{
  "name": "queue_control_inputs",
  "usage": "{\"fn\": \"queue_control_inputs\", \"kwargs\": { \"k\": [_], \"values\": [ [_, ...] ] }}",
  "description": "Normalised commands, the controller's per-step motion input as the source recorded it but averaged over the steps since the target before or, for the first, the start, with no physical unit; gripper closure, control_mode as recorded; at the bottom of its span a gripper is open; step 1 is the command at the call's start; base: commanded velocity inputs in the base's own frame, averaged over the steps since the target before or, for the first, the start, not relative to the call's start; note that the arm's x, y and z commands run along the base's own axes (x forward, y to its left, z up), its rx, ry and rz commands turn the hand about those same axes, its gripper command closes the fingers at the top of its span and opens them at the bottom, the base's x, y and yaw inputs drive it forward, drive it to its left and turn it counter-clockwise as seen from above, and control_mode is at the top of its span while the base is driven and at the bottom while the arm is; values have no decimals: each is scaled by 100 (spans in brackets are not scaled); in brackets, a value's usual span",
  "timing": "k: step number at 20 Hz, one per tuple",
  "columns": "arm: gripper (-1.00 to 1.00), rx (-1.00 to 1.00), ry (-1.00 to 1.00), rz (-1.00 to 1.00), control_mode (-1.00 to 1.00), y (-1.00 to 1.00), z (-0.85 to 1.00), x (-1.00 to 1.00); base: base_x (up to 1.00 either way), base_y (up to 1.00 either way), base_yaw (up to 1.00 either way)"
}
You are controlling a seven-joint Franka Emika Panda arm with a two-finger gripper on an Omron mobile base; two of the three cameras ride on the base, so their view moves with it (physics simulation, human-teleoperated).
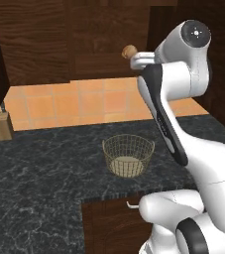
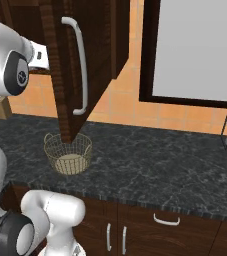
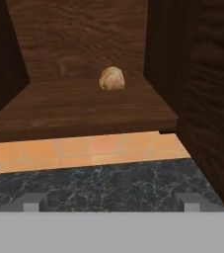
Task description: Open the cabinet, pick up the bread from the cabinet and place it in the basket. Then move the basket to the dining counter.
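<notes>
My tool [image 3: 111, 200] is wide open and holds nothing. It points into the open cabinet [image 3: 84, 106]. The bread [image 3: 112, 78] sits on the wooden shelf inside, far back and near the right wall. The basket [image 1: 128, 155] stands on the black counter [image 1: 39, 168] below. The cabinet door [image 2: 87, 60] hangs open above it.

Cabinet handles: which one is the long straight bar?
The silver handle on the open wall cabinet door; the ones on the low doors are short.
</notes>
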Motion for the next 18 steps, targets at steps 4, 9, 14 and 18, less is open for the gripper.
{"fn": "queue_control_inputs", "kwargs": {
  "k": [4,9,14,18],
  "values": [
    [-100,0,0,0,-100,-20,0,44,0,0,0],
    [-100,0,-4,0,-100,-2,-1,42,0,0,0],
    [-100,0,1,0,-100,-15,0,46,0,0,0],
    [-100,0,2,0,-100,-14,0,54,0,0,0]
  ]
}}
